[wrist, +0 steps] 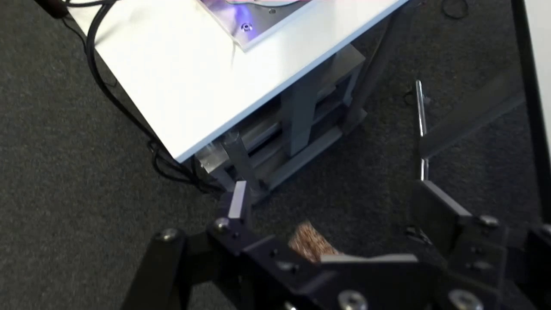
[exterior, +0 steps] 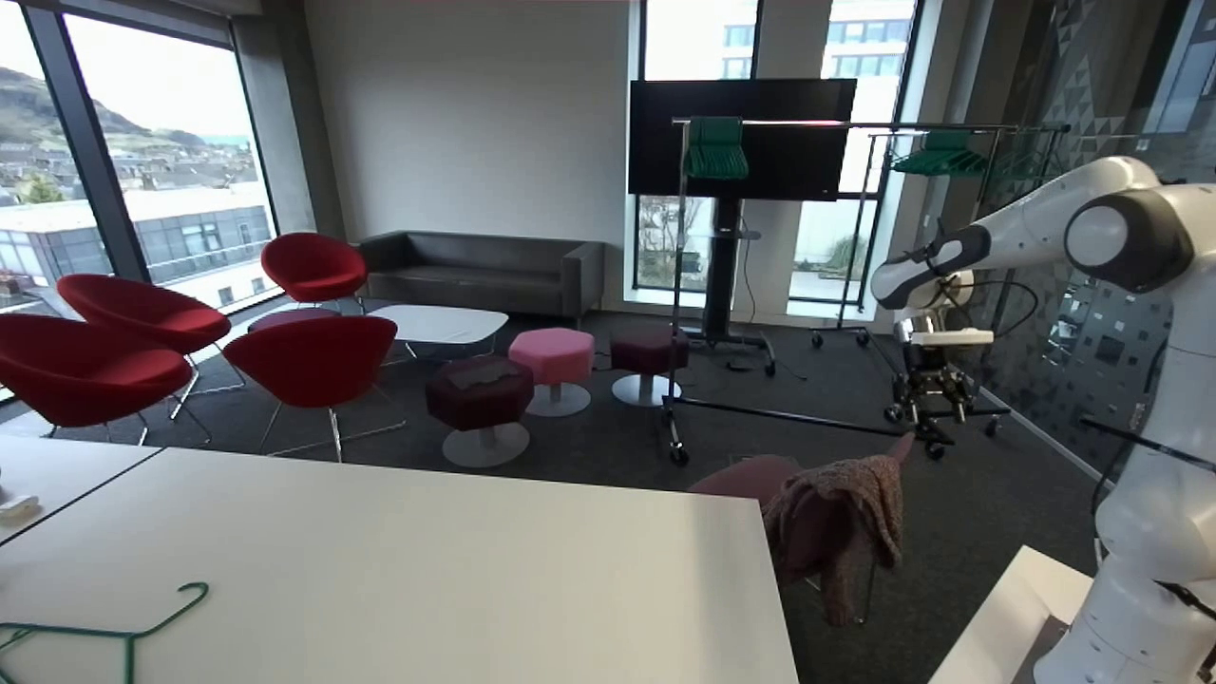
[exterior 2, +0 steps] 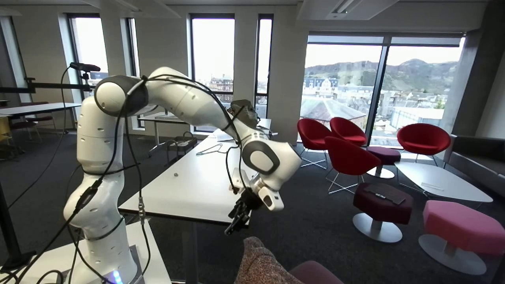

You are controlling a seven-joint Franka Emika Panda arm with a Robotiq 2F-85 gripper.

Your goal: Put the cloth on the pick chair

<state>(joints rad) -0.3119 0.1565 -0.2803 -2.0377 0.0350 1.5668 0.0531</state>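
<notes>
Brown-tan, fuzzy, mottled cloth (exterior: pixel 855 486) lay draped over dusty pink-maroon, shell-backed chair (exterior: pixel 746 478), one end hanging low toward dark carpet (exterior: pixel 959 522). Black two-fingered gripper (wrist: pixel 335 191) hung higher than cloth, clear of it, jaws spread wide. Long white table (exterior: pixel 475 570) stood just beside chair, thin green clothes hanger (exterior: pixel 95 631) lying on top. Well apart, beyond table, stood bright red round lounge chairs (exterior: pixel 309 361) and pink hexagonal stool (exterior: pixel 553 354).

The white table (exterior: pixel 475 570) bears a green hanger (exterior: pixel 130 635), the pink chair (exterior: pixel 750 477) the draped cloth (exterior: pixel 870 488).
</notes>
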